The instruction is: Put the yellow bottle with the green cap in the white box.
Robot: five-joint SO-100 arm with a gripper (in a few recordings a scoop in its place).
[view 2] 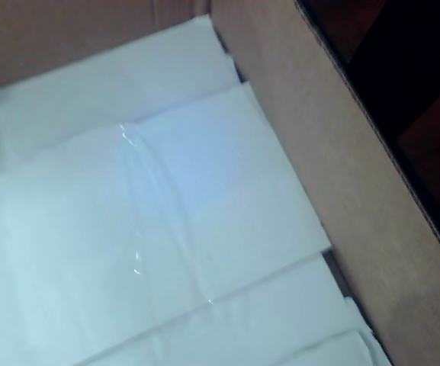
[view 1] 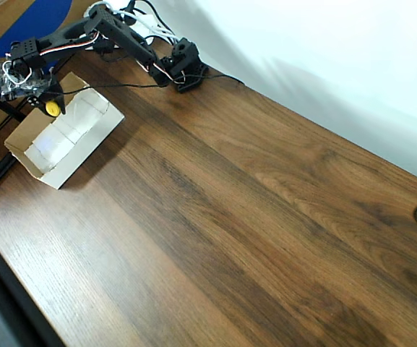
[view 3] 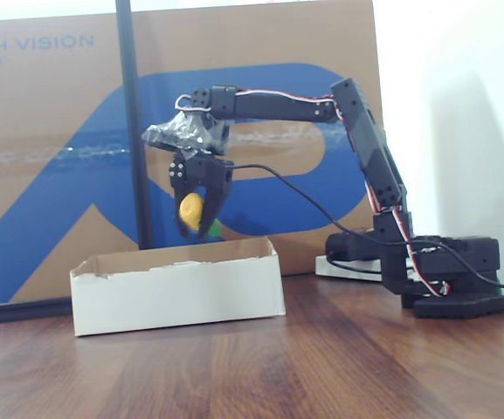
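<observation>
The black end effector (view 3: pixel 196 214) is opening around the small yellow plastic bottle with the green cap (view 3: pixel 191 210) above the shallow white cardboard box (view 3: pixel 177 292) (release judged the only step left)

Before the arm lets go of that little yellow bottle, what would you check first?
1. Bottle between the fingers: ok, but the gripper is already opening around the yellow bottle.
2. Over the white box: ok, the overhead view has the bottle above the box's far end.
3. Clear of the rim: ok, it hangs above the open interior.
4. Box floor free: ok in the wrist view.
5. Cap direction: cannot tell.
6. Drop height: looks modest, so a release seems safe.
</observation>
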